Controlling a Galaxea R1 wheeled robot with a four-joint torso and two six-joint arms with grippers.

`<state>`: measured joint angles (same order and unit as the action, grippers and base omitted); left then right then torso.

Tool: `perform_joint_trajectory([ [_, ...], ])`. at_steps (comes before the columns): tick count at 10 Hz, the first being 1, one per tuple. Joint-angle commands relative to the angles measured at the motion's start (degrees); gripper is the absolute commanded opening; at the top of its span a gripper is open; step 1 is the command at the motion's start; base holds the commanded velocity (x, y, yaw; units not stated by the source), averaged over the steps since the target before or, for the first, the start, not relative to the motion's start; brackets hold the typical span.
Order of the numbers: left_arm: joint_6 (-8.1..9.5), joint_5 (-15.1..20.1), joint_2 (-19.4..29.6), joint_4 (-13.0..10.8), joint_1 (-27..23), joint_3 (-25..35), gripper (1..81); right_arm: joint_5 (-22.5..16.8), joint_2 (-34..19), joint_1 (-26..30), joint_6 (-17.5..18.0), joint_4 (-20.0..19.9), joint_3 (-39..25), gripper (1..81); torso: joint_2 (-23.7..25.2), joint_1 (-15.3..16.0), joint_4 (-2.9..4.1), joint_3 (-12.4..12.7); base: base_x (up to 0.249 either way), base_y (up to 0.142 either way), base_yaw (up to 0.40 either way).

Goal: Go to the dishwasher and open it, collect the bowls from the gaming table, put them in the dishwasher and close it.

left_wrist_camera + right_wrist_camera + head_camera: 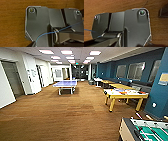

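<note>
The gaming table [125, 93], white-topped on yellow legs and strewn with colourful sheets, stands at the right by the blue wall [160, 92], across the wood floor [62, 117]. Neither gripper can be placed against it; whether their fingers are wide or narrow I cannot tell. No writing is readable.

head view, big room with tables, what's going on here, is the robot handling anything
Nothing is being handled in these pictures. The robot is out on the open wood-look floor of a long games room. The gaming table, white-topped with yellow legs and colourful sheets on it, stands ahead to the right by the blue wall. A blue table-tennis table stands farther back, and a table-football table sits close by at the right. Both wrist views look down on bare floor.
</note>
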<state>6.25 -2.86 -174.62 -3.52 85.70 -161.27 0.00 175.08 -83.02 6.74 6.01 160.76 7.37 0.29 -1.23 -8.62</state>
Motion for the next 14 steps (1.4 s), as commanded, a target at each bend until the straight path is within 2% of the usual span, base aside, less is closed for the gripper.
perform_joint_trajectory([
  [1, 0.07, 2.69, 0.05, 0.71, -2.86, -0.1, 81.1, -2.81, -0.06, 3.51, 0.03, -0.3, -0.1, 81.1, 0.0, 0.0, 0.0, 0.0, 0.103, 0.0, 0.0],
  [14, 0.07, 2.6, -0.03, 0.27, -2.77, -0.1, 81.1, -2.81, 0.65, 3.6, 0.03, -0.21, -1.51, 81.1, 0.02, -0.11, 0.0, 0.02, 0.117, 0.0, 0.0],
])
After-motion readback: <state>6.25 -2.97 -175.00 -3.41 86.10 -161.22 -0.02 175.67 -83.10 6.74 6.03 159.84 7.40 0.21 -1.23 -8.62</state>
